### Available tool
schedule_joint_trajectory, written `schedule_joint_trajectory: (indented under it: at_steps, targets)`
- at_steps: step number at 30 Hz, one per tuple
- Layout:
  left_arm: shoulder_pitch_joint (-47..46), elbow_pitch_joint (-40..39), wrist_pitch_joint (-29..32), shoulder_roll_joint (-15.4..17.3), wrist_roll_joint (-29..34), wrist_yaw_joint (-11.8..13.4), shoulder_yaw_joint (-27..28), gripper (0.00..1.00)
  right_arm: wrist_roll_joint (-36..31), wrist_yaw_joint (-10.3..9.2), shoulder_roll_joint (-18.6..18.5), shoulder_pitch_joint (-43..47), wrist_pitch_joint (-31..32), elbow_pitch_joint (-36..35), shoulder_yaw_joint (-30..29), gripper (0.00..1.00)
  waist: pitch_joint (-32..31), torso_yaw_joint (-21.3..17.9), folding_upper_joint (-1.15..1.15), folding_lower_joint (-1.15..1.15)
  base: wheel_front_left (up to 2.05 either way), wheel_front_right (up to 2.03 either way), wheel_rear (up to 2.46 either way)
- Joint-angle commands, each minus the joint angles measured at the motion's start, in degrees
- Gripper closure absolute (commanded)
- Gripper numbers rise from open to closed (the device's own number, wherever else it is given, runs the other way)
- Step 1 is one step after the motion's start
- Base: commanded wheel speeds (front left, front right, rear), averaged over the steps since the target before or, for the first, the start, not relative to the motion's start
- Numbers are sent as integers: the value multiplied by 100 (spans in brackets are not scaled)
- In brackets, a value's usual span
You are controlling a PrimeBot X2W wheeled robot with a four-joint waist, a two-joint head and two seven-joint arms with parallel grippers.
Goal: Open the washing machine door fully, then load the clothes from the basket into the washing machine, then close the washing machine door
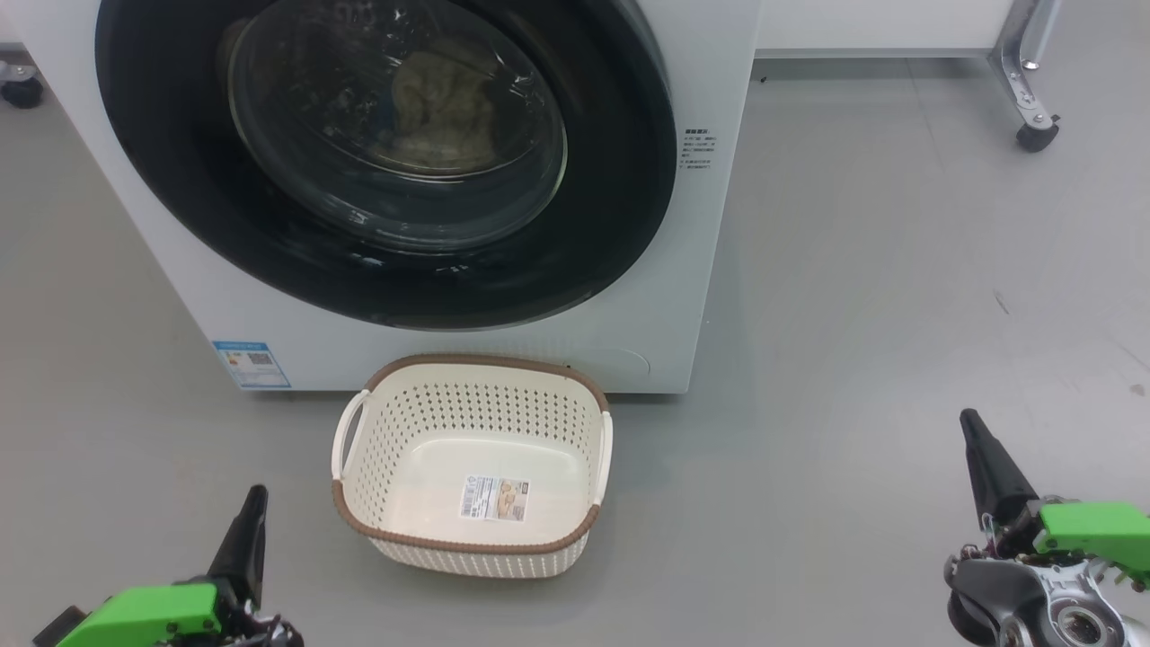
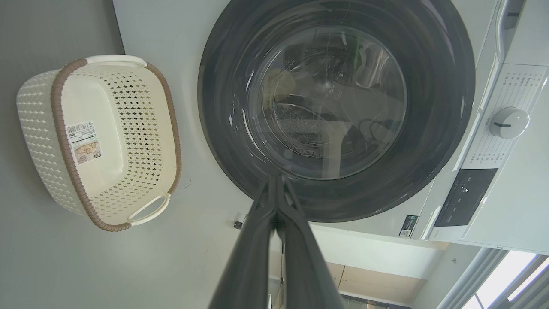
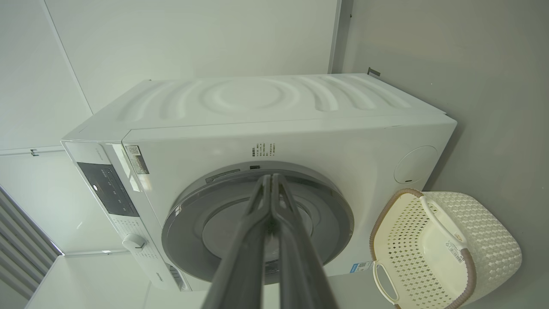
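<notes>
As the clothes (image 1: 445, 112) lie behind the shut washing machine door (image 1: 593, 252) and the basket (image 1: 467, 545) stands bare before the washing machine (image 1: 710, 270), the left gripper (image 1: 252, 512) and right gripper (image 1: 975, 436), both clenched on nothing, need only, I think, check the door sits flush.

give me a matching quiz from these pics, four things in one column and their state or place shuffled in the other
1. washing machine door
2. basket
3. clothes
4. left gripper

A. empty, with a sticker on its floor
B. shut, holding nothing
C. closed
D. inside the washing machine, seen through the door

Pairs: 1-C, 2-A, 3-D, 4-B
</notes>
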Motion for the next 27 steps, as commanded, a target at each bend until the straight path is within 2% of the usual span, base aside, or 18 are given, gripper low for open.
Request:
schedule_joint_trajectory:
  at_steps: [1, 27]
  targets:
    - [-293, -211, 33, 55, -14, -41, 222, 100, 43, -5, -131, -358, 29, -174, 119, 100, 0, 1, 0, 0, 0, 0, 0]
    - [-295, -209, 41, 47, -5, -42, 232, 100, 41, -5, -129, -359, 31, -174, 117, 100, 0, 1, 0, 0, 0, 0, 0]
